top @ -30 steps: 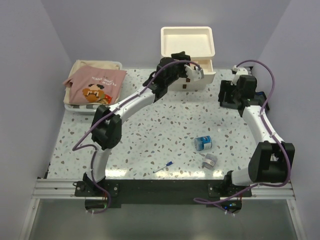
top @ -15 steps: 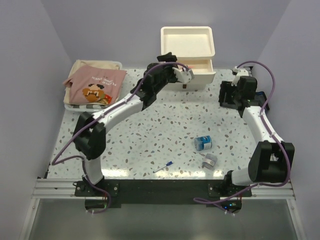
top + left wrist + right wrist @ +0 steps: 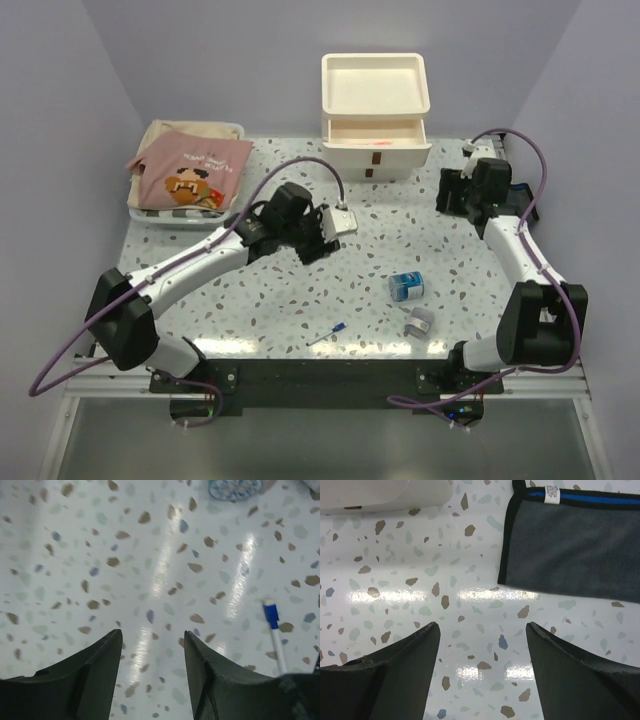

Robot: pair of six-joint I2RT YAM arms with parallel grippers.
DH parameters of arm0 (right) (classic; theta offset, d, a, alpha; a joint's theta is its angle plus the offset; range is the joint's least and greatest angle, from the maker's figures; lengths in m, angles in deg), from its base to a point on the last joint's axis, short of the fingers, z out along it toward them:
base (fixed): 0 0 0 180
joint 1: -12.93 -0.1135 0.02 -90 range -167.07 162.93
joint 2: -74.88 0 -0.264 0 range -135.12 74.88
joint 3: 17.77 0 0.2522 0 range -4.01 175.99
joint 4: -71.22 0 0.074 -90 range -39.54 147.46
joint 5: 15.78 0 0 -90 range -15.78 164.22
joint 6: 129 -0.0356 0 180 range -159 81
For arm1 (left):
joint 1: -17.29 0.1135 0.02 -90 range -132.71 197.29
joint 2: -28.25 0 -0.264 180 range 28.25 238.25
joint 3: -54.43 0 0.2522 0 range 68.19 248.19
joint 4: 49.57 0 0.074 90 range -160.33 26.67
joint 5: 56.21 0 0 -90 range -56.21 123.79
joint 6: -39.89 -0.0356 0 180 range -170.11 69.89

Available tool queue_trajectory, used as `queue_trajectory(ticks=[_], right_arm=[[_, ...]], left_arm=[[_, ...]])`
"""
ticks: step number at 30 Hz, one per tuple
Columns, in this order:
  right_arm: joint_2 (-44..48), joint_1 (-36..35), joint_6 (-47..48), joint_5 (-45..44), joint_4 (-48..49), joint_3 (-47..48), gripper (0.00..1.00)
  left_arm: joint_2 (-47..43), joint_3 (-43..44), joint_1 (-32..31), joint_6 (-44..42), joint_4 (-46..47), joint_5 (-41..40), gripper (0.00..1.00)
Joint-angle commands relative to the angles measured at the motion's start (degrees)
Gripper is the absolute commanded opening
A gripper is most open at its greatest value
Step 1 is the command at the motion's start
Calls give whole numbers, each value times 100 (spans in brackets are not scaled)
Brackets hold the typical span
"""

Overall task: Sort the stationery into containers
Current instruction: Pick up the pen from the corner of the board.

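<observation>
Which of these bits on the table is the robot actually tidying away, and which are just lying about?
Part of the job:
- drawer unit
- dark pouch
- blue roll
- grey roll
- blue-capped pen

Just lying about:
- pink printed cloth
- white tray under it

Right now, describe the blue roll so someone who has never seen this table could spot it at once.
Start at the cream drawer unit at the far edge of the table and come toward the near edge, slightly right. Two small rolls lie close together there. The blue roll is the one nearer the drawers, blue where its neighbour, the grey roll, is grey.
</observation>
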Motion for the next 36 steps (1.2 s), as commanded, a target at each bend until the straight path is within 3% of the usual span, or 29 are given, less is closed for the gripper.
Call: queue_trajectory(ticks=[1, 10, 21, 36], right_arm=[[88, 16, -9, 62, 94, -60, 73], [167, 16, -9, 149, 137, -367, 73], [316, 16, -26, 194, 182, -482, 73], [562, 25, 26, 202, 287, -868, 73]], left_arm=[[-53, -835, -445, 1354, 55, -172, 56], [-142, -1672, -1017, 1795, 627, -137, 54], [324, -1655, -1667, 2314, 1111, -208, 54], [1036, -1672, -2072, 2543, 1568, -260, 37]])
